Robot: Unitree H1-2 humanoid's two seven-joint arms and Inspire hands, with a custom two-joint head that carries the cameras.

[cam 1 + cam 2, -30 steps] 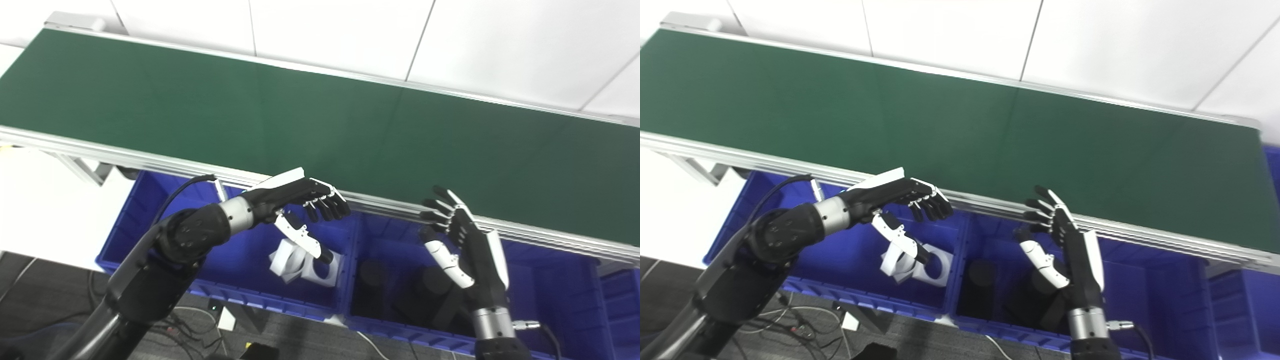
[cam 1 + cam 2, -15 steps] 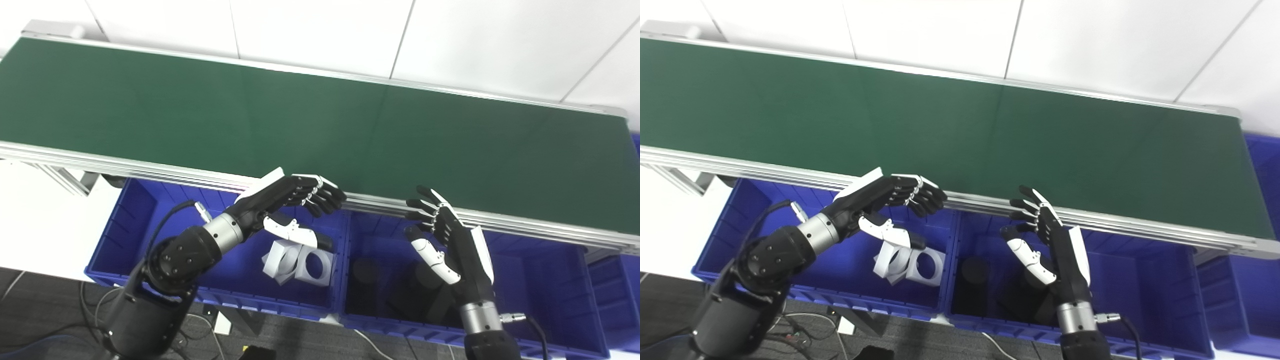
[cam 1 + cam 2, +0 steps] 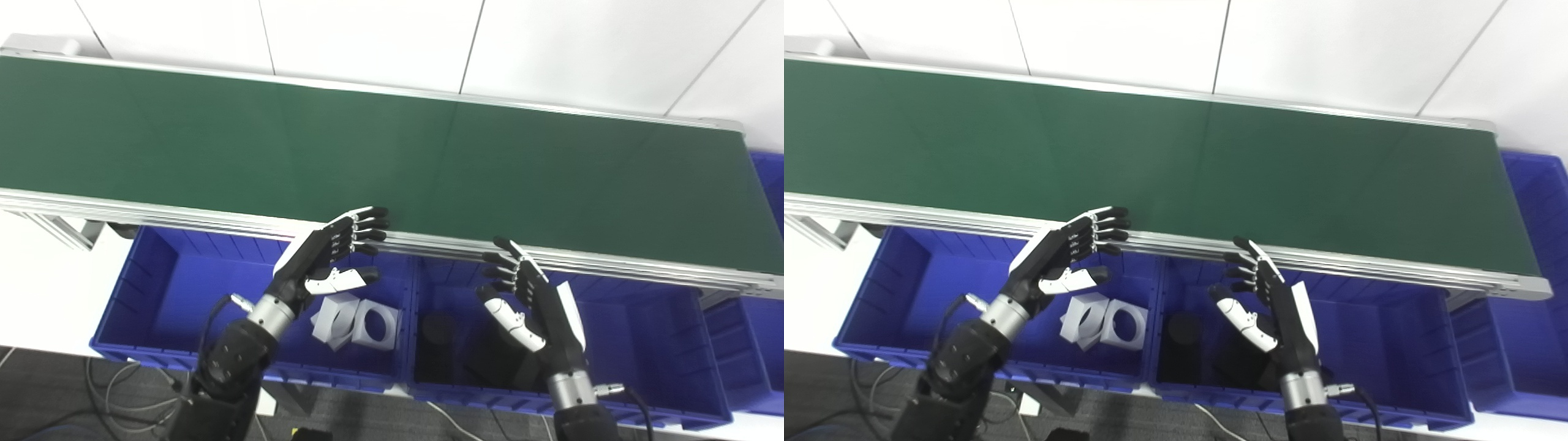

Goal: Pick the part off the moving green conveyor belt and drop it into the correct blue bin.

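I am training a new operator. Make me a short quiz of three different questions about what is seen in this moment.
1. True or false: a part lies on the green belt in view.
2. Which bin holds the white parts?
A. the left bin
B. the middle bin
C. the bin at the far right
3. Fill in: the left hand and the right hand are both ____, holding nothing.

Key
1. False: no part shows on the belt.
2. A. The middle bin holds dark parts.
3. open
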